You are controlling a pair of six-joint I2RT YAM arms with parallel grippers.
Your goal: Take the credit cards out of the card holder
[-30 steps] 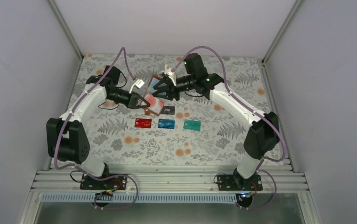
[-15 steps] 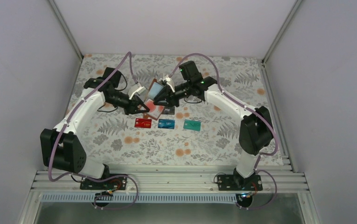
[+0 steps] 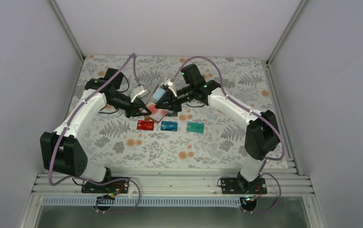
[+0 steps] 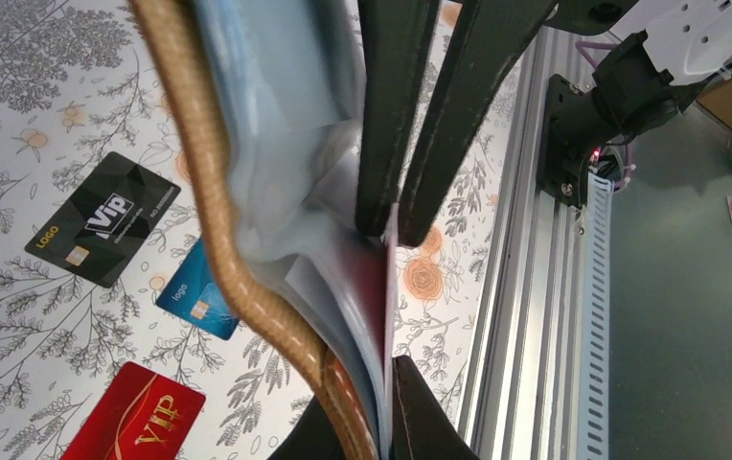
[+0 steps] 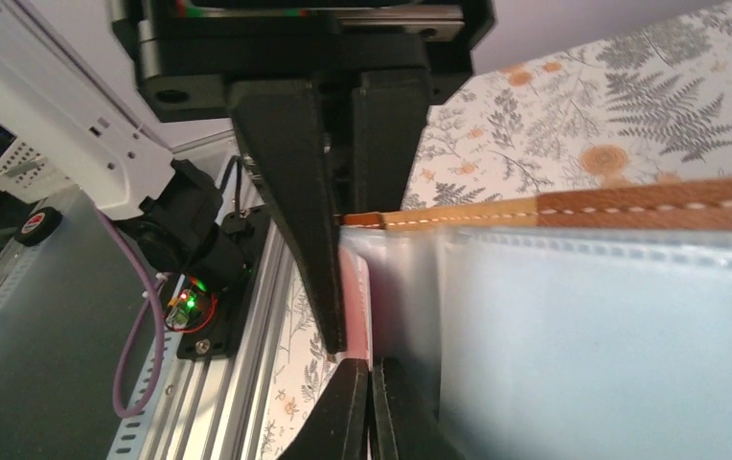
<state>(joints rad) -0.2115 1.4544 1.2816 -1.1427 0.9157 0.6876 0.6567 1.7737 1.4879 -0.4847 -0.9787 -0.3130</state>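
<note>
**Both claws closed at the card holder, one card left to draw**

Top view: the card holder [image 3: 158, 93] is held open above the table [image 3: 227, 142], between the two arms. The left claw [image 3: 145, 111] is closed on the holder's left side. The right claw [image 3: 162, 105] is closed at its middle, touching it from the right. A red card [image 3: 145, 125], a blue card [image 3: 169, 126] and a teal card [image 3: 195, 127] lie in a row just nearer than the holder. A black card [image 3: 172, 113] lies right beside it.

Left wrist view: the left claw pinches the holder's brown rim [image 4: 211, 163] and pale pockets at the bottom of the picture. The right claw's two fingers [image 4: 393, 144] come down from above, and their tips meet on a thin pale edge. This looks like the red-and-white card [image 4: 374, 287] in its pocket.

Right wrist view: the right claw [image 5: 370, 402] has no gap between its tips. It sits below the holder's stitched rim [image 5: 630, 205], facing the left claw.

The card's edge runs straight from one claw to the other. The right claw is likely the one to pull, away from the left claw's pinch.
</note>
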